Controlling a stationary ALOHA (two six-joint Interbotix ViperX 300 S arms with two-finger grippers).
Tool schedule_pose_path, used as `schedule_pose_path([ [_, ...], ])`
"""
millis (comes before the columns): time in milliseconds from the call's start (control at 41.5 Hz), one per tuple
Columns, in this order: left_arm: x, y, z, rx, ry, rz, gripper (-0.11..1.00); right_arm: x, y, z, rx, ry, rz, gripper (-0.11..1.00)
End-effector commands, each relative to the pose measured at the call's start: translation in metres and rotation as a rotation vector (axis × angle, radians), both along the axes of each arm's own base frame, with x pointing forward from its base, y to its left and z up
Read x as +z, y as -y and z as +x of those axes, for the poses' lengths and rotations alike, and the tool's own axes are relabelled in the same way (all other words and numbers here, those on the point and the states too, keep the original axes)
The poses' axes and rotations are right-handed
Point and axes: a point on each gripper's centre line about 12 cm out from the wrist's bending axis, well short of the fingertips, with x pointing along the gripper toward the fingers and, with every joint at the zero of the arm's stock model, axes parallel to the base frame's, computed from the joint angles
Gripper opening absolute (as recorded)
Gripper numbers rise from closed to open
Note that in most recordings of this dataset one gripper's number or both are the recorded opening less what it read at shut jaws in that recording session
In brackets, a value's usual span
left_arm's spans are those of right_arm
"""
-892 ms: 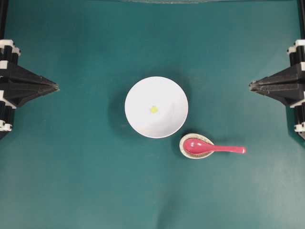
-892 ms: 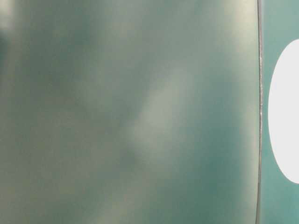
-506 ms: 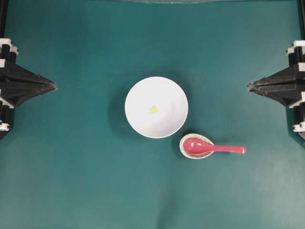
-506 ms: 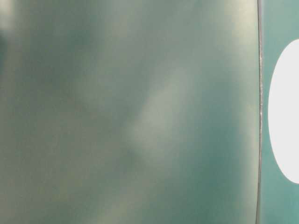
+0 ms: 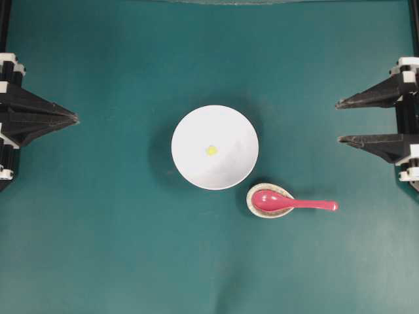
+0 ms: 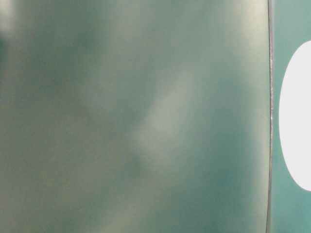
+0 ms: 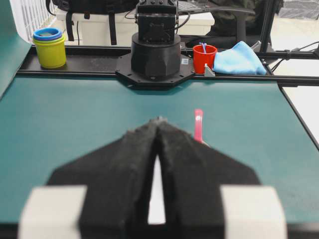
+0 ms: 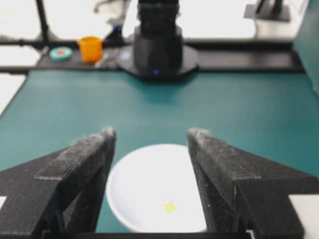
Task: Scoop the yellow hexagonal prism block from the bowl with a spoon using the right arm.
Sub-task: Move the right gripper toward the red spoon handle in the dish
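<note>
My left black two-finger gripper (image 5: 75, 119) sits at the left edge of the teal table mat (image 5: 118, 248), fingers pressed together to a single point, same as 0.9 s ago. The left wrist view confirms it: tips (image 7: 158, 122) meet with no gap.

Centre of mat: the large round plain white bowl (image 5: 196, 124) stands upright, unmoved. The tiny bright yellow hexagonal prism block (image 5: 211, 150) lies on the bowl's floor near the middle, position unchanged.

Just right of and below the bowl: the small speckled beige egg-shaped spoon rest (image 5: 251, 198), close to the bowl rim. The glossy pink-red soup spoon (image 5: 288, 203) lies with its scoop in the rest and its handle pointing right along the mat. No shift.

Right edge: my right black two-finger gripper (image 5: 338, 122) is the one change. Its fingers were together at 0.9 s and 0.5 s ago; now they stand wide apart, holding nothing. In the right wrist view the bowl and block show between the spread fingers (image 8: 94, 149).

Table-level view: blurred, only a white edge of the bowl (image 6: 296, 116) readable.
</note>
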Motion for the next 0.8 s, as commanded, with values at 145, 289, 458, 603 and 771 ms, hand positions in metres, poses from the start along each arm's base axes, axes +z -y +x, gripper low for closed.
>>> schedule_pose_path([
  [145, 0.01, -0.001, 0.002, 0.003, 0.021, 0.001, 0.01, -0.003, 0.0, 0.008, -0.002, -0.021, 0.036, 0.61],
  [289, 0.009, 0.0, 0.003, 0.001, 0.015, 0.0, 0.01, -0.018, -0.004, 0.015, 0.008, -0.045, 0.066, 0.61],
  [458, 0.008, 0.0, 0.003, 0.001, 0.012, 0.0, 0.01, -0.039, -0.011, 0.022, 0.029, -0.041, 0.097, 0.61],
  [603, 0.008, 0.0, 0.003, 0.001, 0.012, 0.0, 0.01, -0.063, -0.018, 0.024, 0.034, -0.064, 0.139, 0.61],
  [771, 0.008, 0.0, 0.003, 0.001, 0.012, 0.0, 0.01, -0.088, -0.03, 0.024, 0.043, -0.089, 0.182, 0.61],
])
